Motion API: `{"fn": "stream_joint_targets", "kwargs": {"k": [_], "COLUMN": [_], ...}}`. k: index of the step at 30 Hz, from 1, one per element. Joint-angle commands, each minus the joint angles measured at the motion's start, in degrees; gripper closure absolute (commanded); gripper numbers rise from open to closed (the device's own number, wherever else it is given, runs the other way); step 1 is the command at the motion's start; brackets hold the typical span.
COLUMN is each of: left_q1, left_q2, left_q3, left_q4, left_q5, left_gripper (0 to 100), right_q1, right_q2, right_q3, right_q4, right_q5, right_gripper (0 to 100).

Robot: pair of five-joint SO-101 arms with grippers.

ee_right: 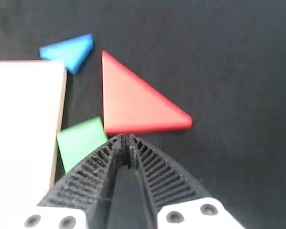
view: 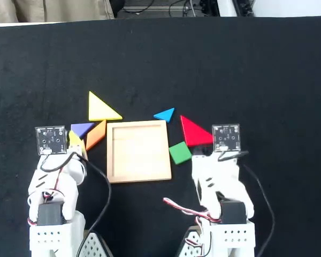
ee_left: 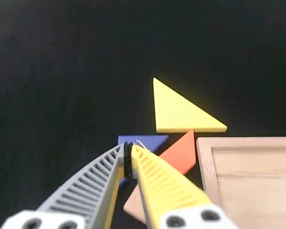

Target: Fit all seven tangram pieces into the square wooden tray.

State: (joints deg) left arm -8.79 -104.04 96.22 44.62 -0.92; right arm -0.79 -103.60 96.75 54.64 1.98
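The square wooden tray (view: 139, 151) lies between the two arms with nothing in it. By its far left corner are a yellow triangle (view: 100, 108), a violet-blue piece (view: 81, 129) and an orange piece (view: 96, 134). My left gripper (ee_left: 128, 151) is shut, its tips over the violet-blue piece (ee_left: 145, 141), beside the orange piece (ee_left: 181, 152). On the tray's right lie a small blue triangle (view: 165, 114), a red triangle (view: 194, 131) and a green square (view: 180, 152). My right gripper (ee_right: 126, 143) is shut, its tips at the red triangle's (ee_right: 133, 100) near edge, next to the green square (ee_right: 78, 142).
Black cloth covers the table (view: 203, 64), with open room beyond the pieces. Both arm bases stand at the near edge, with cables (view: 179, 206) trailing between them. The tray's rim (ee_left: 205, 162) is close beside the left gripper.
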Motion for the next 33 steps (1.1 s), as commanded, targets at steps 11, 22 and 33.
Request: {"fn": "stream_joint_targets", "kwargs": {"k": [11,22,33], "left_q1": [-0.4,3.6,3.7], "left_q2": [-0.4,-0.4,0.5], "left_q3": [1.1,-9.0,-22.6], "left_q4": [-8.9,5.8,5.8], "left_q5": [-2.5,-1.7,2.5], "left_gripper": [96,96,96], "right_q1": [0.1,-0.8,-0.9], "right_q2": [-3.0,-1.6,22.1], "right_q3": [-1.0,-14.8,-36.8], "right_q4": [-5.2,7.0,4.0], "right_q5": [9.0,14.8,14.9], "right_gripper": [98.7,97.7,90.3]}}
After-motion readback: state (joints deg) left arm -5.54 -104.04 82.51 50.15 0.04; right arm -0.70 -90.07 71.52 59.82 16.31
